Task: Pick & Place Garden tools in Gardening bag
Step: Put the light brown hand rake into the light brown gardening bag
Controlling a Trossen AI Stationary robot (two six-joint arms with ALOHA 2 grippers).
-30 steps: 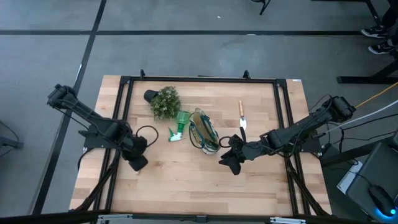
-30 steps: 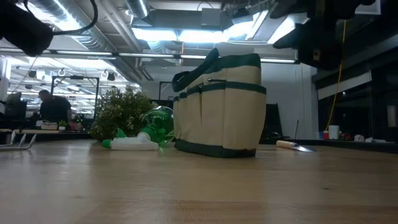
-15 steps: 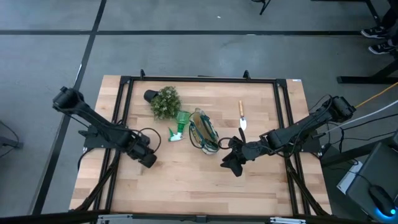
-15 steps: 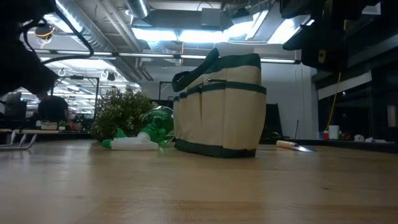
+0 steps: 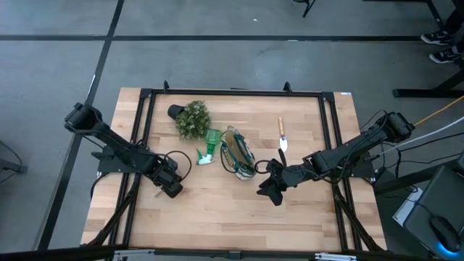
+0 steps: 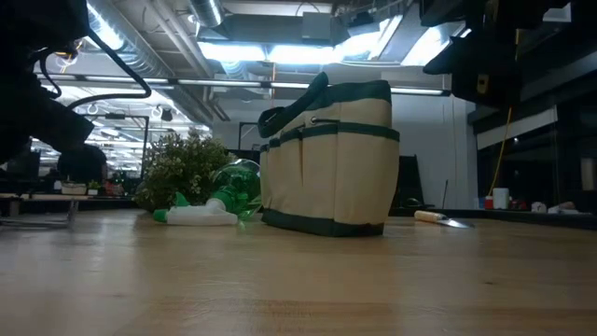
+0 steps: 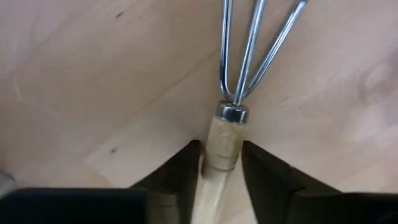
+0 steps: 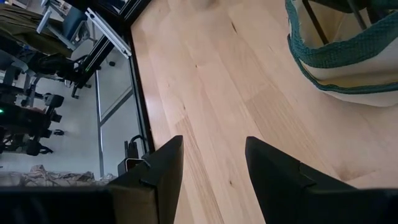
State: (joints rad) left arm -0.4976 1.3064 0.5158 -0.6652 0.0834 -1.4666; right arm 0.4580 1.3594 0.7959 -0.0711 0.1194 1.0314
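Beige gardening bag [image 5: 237, 153] stands upright, contents unseen; left gripper [image 7: 221, 163] fingers pinch a wooden-handled fork [image 7: 231, 93], right gripper [image 8: 208, 158] fingers spread.

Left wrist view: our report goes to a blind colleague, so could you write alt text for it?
The left tool has its two dark fingers on either side of the wooden handle of a small garden hand fork, over the wooden table. Above a metal collar, the fork's thin metal prongs fan out.
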